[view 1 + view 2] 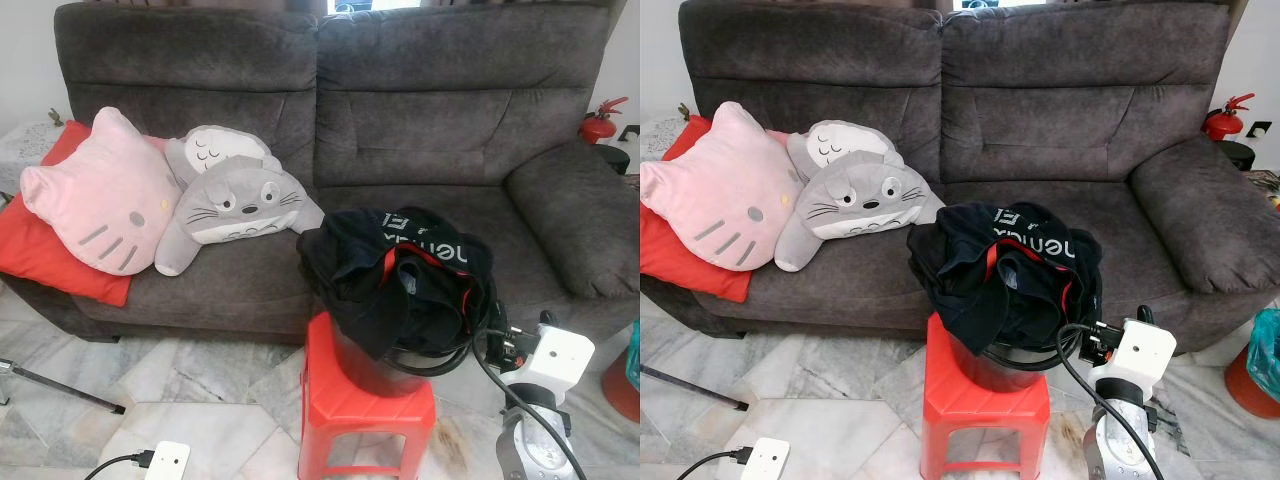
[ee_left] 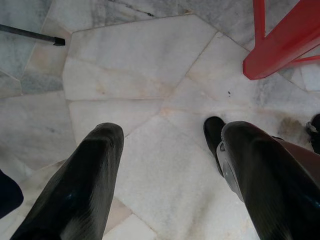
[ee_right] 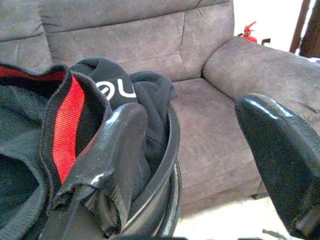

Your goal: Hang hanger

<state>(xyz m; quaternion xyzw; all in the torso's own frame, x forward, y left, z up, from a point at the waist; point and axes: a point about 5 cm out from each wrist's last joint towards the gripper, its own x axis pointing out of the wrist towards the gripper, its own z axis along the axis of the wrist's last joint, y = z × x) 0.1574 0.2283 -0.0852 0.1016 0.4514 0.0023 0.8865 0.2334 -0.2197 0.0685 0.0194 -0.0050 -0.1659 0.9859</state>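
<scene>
A red plastic stool (image 1: 365, 405) is standing on the marble floor (image 1: 200, 385) just in front of the grey sofa (image 1: 330, 160). A black basket (image 1: 420, 350) is sitting on the stool's top, and dark clothing (image 1: 400, 270) with red trim and white lettering is spilling over its rim toward the sofa's front edge. No hanger can be made out among the heap — it is either buried or elsewhere.

The right gripper (image 3: 200, 150) is reaching in beside the basket's right rim, fingers spread wide. One finger (image 3: 117, 145) is pressing against the garment's folded edge at the rim, the other is hanging free on the sofa side — nothing is gripped. The right arm's white wrist housing (image 1: 555, 360) is sitting just beside the stool's right edge.

The left gripper (image 2: 165, 175) is hanging low over the floor, fingers well apart and empty, near a stool leg.

On the sofa's left end, a pink cat cushion (image 1: 100, 195), a grey plush (image 1: 235, 205) and a red cushion (image 1: 50, 245) are lying. A red fire extinguisher (image 1: 600, 122) is standing past the sofa's right arm.
</scene>
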